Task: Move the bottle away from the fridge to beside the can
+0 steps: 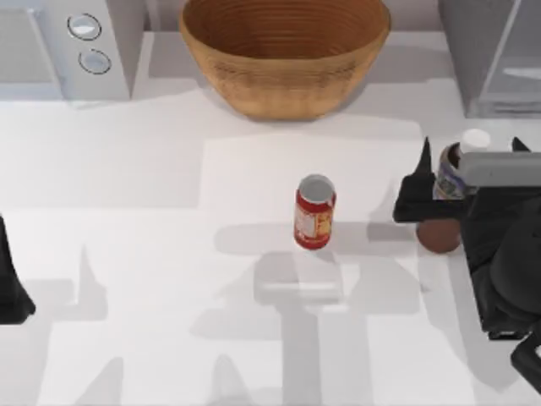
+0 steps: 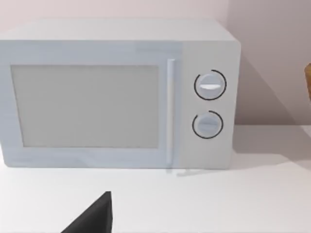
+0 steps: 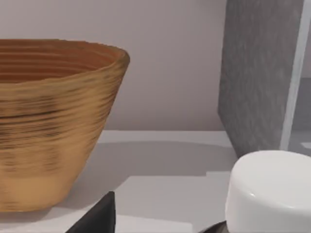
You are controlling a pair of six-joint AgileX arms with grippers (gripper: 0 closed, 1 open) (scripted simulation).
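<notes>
The bottle [image 1: 450,182] stands on the white surface [image 1: 169,279] toward its right side, just in front of the fridge [image 1: 494,55] and well to the right of the can [image 1: 314,212]. From above, its white cap [image 1: 475,139], grey-blue label and dark rounded base [image 1: 439,235] can be seen, with the base nearer the front edge than the cap. The right gripper [image 1: 469,173] is at the bottle: one dark finger [image 1: 420,182] rises on the bottle's can-facing side, another tip shows just past the cap on the far side, and the bottle sits between them; whether they are actually pressing on it cannot be told. In the right wrist view the white cap [image 3: 272,191] sits very close, with the grey side of the fridge [image 3: 262,73] just behind it and the basket [image 3: 48,121] farther off. The can stands upright near the middle of the surface, left of the bottle and in front of the big woven basket [image 1: 285,52] at the back. The microwave [image 1: 68,46] with two round dials sits in the back left corner, far from the bottle; the left wrist view faces its front [image 2: 116,97]. The left gripper [image 1: 10,283] is parked at the left edge of the surface, far from the bottle, and whether its fingers are apart cannot be told.
</notes>
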